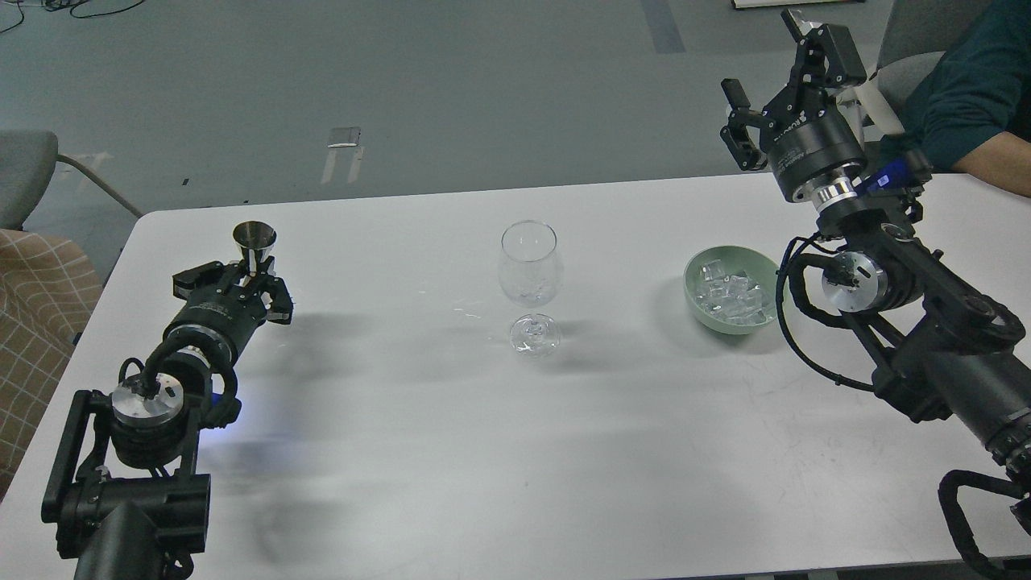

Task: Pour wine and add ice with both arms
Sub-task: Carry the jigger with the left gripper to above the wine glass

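An empty clear wine glass stands upright at the middle of the white table. To its right a pale green bowl holds a heap of small clear ice cubes. My left gripper is at the table's left, shut on the waist of a small metal jigger that it holds upright, mouth up. My right gripper is open and empty, held high beyond the table's far right edge, above and behind the bowl.
A person's arm in a dark teal sleeve rests at the table's far right corner. A grey chair and a checked cushion stand off the left edge. Grey floor lies beyond the far edge.
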Controlling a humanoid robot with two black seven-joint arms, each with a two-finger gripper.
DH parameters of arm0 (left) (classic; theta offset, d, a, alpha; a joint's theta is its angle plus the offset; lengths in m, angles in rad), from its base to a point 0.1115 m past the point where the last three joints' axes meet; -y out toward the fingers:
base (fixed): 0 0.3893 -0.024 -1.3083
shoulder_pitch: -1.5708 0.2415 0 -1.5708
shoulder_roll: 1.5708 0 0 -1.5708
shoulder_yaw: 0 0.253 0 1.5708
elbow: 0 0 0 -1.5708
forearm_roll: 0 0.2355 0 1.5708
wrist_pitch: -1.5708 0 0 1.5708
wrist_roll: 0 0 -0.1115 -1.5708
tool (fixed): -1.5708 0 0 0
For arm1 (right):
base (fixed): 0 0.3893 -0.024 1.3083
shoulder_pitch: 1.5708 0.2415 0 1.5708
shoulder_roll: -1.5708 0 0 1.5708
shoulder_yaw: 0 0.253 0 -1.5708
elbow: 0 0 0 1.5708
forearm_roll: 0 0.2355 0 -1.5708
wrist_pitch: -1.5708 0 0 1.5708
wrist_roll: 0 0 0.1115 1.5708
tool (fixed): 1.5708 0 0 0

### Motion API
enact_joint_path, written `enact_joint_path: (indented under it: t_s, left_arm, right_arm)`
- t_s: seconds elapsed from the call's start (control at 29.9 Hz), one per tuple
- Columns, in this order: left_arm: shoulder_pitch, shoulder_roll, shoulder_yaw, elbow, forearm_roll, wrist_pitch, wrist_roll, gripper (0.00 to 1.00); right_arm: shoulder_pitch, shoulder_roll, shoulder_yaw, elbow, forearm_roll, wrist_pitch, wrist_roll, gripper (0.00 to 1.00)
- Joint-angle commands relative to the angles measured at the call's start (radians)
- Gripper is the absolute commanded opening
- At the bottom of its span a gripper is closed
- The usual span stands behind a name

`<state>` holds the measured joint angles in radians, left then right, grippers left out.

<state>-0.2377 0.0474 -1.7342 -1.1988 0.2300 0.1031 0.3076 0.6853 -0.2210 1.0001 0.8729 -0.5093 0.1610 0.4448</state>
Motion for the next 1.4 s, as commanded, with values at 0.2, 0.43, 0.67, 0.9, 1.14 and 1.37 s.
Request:
enact_joint_path:
  t_s: [0.2, 0.43, 0.67, 0.9, 1.14, 1.37]
  left_arm:
    - [0.001, -0.023, 0.084, -0.148, 0.0, 0.09, 0.027, 0.0]
    - [0.011, -0.047, 0.159, -0.211, 0.003, 0.156, 0.051, 0.0]
    - [0.014, -0.047, 0.215, -0.268, 0.003, 0.202, 0.056, 0.0]
    - [0.011, -0.047, 0.272, -0.324, 0.015, 0.248, 0.07, 0.0]
    - [-0.002, -0.047, 0.318, -0.347, 0.018, 0.277, 0.07, 0.0]
    - [-0.031, -0.047, 0.35, -0.346, 0.051, 0.288, 0.07, 0.0]
  right_arm:
    - [-0.001, 0.0, 0.0, 0.006, 0.0, -0.001, -0.002, 1.0]
    - [-0.012, -0.004, 0.0, 0.009, 0.0, -0.001, -0.006, 1.0]
    - [-0.018, -0.004, 0.002, 0.012, 0.0, -0.001, -0.008, 1.0]
    - [-0.018, -0.003, 0.0, 0.012, 0.0, -0.001, -0.011, 1.0]
    - [-0.018, -0.004, 0.002, 0.012, 0.0, 0.0, -0.012, 1.0]
    - [-0.02, -0.001, 0.002, 0.012, 0.0, -0.001, -0.014, 1.0]
